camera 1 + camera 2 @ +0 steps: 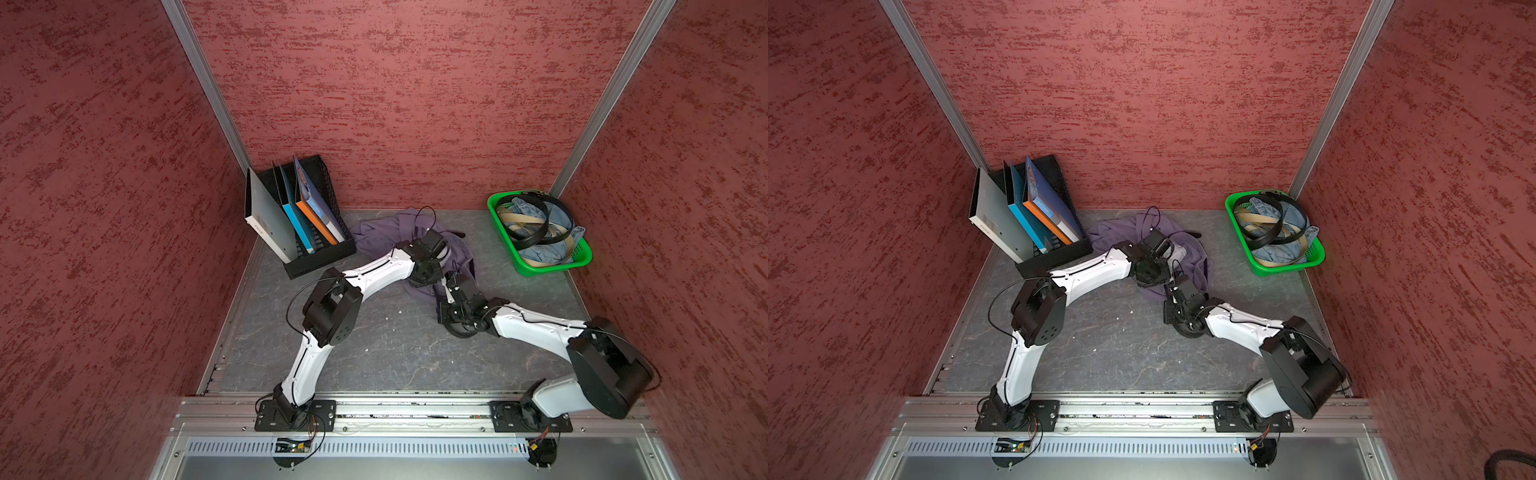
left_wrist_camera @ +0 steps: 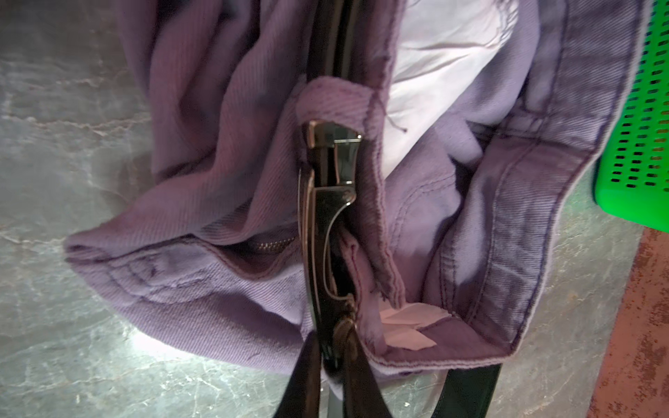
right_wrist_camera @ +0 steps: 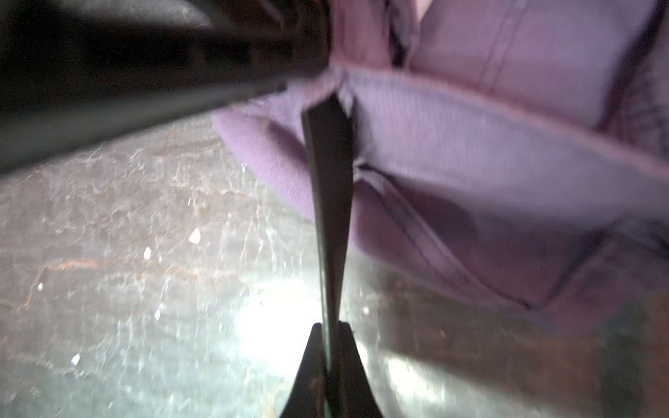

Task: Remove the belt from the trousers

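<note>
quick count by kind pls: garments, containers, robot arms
garments: 2 (purple trousers, light-blue denim garment in the basket)
containers: 2 (green basket, black file rack)
robot arms: 2 (left arm, right arm)
total: 6

The trousers (image 1: 380, 232), muted purple with a pale lining, lie crumpled on the desk (image 1: 395, 353). The black belt (image 2: 325, 224) passes through a purple waistband loop, its dark buckle beside it. Its strap stretches taut out of the fabric.
</note>
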`<state>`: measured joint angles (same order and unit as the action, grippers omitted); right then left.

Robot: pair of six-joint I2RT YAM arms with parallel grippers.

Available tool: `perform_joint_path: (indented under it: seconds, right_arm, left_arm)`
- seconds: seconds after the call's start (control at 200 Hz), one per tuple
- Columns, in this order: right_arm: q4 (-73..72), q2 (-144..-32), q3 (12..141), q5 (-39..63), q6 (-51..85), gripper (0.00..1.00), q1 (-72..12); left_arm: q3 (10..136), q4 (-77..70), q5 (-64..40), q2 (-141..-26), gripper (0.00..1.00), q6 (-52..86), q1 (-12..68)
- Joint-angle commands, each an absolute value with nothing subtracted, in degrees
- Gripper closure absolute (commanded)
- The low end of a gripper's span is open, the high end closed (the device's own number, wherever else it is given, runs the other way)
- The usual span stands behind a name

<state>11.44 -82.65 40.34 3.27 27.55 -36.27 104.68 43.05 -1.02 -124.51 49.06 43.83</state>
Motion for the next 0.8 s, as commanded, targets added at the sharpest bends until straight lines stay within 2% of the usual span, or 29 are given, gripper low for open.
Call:
perform_joint_path:
  seconds: [0.0, 0.436, 0.797]
  right_arm:
    - [19.16, -78.61, 39.77, 5.13, 27.04, 1.0, -36.29]
    - [30.59, -71.15, 36.67, 11.09, 29.95, 1.0, -36.3]
    - [51.12, -71.06, 38.52, 14.77, 38.92, 1.0, -36.49]
  left_arm:
    - [107.11, 43.42, 3.68, -128.17, 0.87, 47.65, 41.62]
    - [111.89, 45.26, 4.62, -131.56, 0.88, 46.58, 40.48]
    - [112.78, 45.35, 4.55, -131.48, 0.87, 46.05, 39.74]
